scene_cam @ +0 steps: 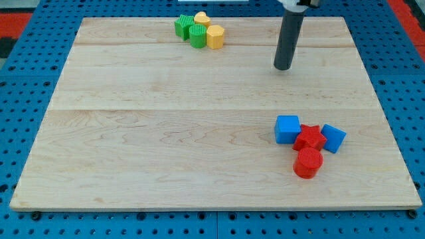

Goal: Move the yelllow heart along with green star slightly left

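The yellow heart (202, 18) and the green star (183, 26) lie in a tight cluster near the view's top edge of the wooden board, left of centre. A green cylinder (198, 36) and a yellow hexagon block (215, 36) touch them from below and the right. My tip (283, 68) rests on the board well to the right of this cluster and slightly lower, apart from every block. The dark rod rises from it to the view's top.
At the view's lower right sits a second cluster: a blue cube (287, 129), a red star (309, 137), a smaller blue block (333, 138) and a red cylinder (307, 162). The wooden board (166, 133) lies on a blue pegboard.
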Robot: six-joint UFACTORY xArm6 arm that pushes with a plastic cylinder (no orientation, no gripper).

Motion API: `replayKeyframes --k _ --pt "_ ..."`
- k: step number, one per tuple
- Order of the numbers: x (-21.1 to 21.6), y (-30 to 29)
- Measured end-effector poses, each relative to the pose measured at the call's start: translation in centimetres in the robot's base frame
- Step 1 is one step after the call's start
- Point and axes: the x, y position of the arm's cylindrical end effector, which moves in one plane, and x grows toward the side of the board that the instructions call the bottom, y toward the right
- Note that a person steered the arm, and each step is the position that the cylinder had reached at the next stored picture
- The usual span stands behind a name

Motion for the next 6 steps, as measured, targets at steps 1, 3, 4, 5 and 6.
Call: replayKeyframes --k 1,3,4,5,6 --pt "-1.9 -0.3" --pt "-11.7 -2.8" --pt "-13.7 -8.3" --pt "-13.7 -13.2" --pt "-13.3 -16.6"
